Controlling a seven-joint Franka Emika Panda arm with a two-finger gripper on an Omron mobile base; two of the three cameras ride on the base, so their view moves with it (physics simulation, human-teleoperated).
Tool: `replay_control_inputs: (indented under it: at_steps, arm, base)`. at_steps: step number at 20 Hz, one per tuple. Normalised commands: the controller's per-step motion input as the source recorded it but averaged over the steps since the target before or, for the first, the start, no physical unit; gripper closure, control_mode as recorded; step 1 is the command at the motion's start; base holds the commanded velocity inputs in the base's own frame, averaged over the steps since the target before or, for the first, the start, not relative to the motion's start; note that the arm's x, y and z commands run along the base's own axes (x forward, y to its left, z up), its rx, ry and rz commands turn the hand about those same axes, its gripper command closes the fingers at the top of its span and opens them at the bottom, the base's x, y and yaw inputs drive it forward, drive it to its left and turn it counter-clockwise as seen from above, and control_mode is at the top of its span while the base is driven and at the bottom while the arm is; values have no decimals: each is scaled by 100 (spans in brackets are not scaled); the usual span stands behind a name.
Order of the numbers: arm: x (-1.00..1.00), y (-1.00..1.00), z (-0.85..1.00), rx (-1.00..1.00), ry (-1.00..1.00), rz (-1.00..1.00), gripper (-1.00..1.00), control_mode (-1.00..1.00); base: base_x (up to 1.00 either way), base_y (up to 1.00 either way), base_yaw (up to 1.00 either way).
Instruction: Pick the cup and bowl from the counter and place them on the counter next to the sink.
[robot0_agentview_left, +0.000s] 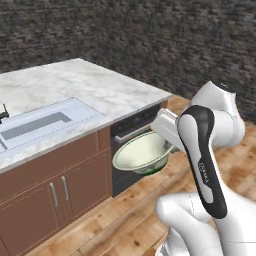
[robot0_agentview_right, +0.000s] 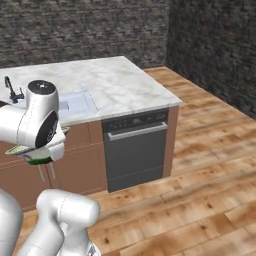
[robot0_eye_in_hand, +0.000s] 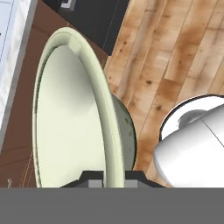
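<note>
Right under your hand camera, the gripper (robot0_eye_in_hand: 114, 177) is clamped on the rim of the bowl (robot0_eye_in_hand: 70, 113), one fingertip on the inner side and one on the outer. You see the bowl as wide, round and shallow, pale cream-green inside with a darker greenish outside.

From the left base view, you have the bowl (robot0_agentview_left: 142, 152) carried in the air off the counter (robot0_agentview_left: 90, 85), tilted, in front of the dark appliance (robot0_agentview_left: 131, 150) below the counter's front edge and over the wooden floor (robot0_agentview_left: 115, 220).

Going left to right on the counter, you find a dark tap (robot0_agentview_left: 4, 113) at its left end, then the sink (robot0_agentview_left: 42, 122) recessed along the front edge, then bare marble out to the right corner. Brown cabinet doors (robot0_agentview_left: 55, 192) sit below the sink.

From the right base view, the arm hides most of the bowl (robot0_agentview_right: 37, 159); only a green edge peeks out beneath it.
</note>
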Motion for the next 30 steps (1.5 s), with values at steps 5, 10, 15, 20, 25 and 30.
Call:
replay_control_inputs:
  at_steps: [5,10,15,20,25,30]
  arm:
    - [0,0,0,0,0,0,100,100]
    - [0,0,0,0,0,0,100,100]
    - [0,0,0,0,0,0,100,100]
    - [0,0,0,0,0,0,100,100]
    - [0,0,0,0,0,0,100,100]
    - [0,0,0,0,0,0,100,100]
  base:
    - [-2,-17,-5]
    - [21,-8,-8]
    - [97,0,-13]
    - [100,0,-13]
    - [99,0,-1]
    - [90,-4,6]
